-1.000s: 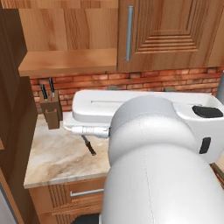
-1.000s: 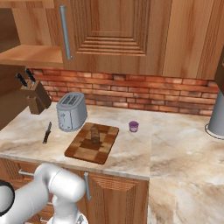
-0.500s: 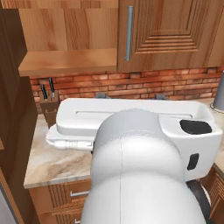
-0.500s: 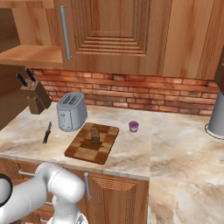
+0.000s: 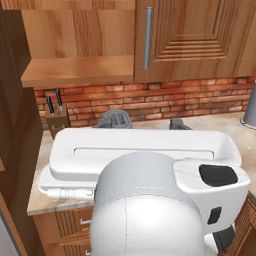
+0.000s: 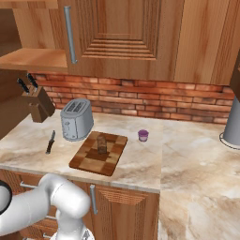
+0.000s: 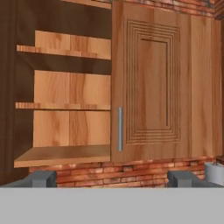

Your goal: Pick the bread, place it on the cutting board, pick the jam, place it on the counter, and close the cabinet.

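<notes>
hand view faces the cabinet (image 7: 148,87), left bay open above the cutting board (image 6: 98,153) holding bread (image 6: 101,144); jam (image 6: 143,135) stands just beside. gripper (image 7: 111,178) spread wide, empty. door looks stiff, swinging; push its free edge.

Landmark cutting board (image 6: 99,153): lies on counter (image 6: 187,154). Bread (image 6: 101,143) on board. Toaster (image 6: 76,118) left-behind board, knife (image 6: 50,141) left, knife block (image 6: 37,104) far left-behind. Jam (image 6: 143,135) right-behind. Cabinet (image 6: 117,37) above.
</notes>
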Available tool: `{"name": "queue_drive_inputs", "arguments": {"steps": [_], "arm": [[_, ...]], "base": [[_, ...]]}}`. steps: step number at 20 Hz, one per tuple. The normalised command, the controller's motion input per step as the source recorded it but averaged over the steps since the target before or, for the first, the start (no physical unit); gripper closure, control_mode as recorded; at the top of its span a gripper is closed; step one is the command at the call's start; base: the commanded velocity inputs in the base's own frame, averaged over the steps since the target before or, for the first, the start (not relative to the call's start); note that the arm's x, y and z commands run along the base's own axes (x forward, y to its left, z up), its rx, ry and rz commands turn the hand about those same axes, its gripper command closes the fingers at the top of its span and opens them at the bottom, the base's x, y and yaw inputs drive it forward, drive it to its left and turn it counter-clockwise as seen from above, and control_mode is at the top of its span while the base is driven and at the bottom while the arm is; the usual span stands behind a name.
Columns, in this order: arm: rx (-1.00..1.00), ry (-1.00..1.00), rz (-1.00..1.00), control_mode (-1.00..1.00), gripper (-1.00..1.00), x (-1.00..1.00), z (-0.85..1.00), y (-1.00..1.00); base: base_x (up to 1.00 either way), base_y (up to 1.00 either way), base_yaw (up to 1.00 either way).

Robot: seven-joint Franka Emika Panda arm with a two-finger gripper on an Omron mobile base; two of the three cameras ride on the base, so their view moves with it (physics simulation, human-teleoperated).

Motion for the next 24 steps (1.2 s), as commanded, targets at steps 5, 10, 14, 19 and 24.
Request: {"name": "queue_drive_inputs", "arguments": {"steps": [5, 10, 14, 19, 24], "arm": [[0.0, 0.0, 0.01, -1.0, -1.0, -0.02, 0.0, 0.18], [0.0, 0.0, 0.02, -1.0, -1.0, 0.0, 0.0, 0.19], [0.0, 0.0, 0.01, -1.0, -1.0, 0.0, 0.0, 0.17], [0.0, 0.0, 0.01, -1.0, -1.0, -0.01, 0.0, 0.17], [0.0, 0.0, 0.01, -1.0, -1.0, -0.03, 0.0, 0.16]], "base": [[0.0, 0.0, 0.0], [0.0, 0.0, 0.0], [0.0, 0.0, 0.0], [0.0, 0.0, 0.0], [0.0, 0.0, 0.0]]}}
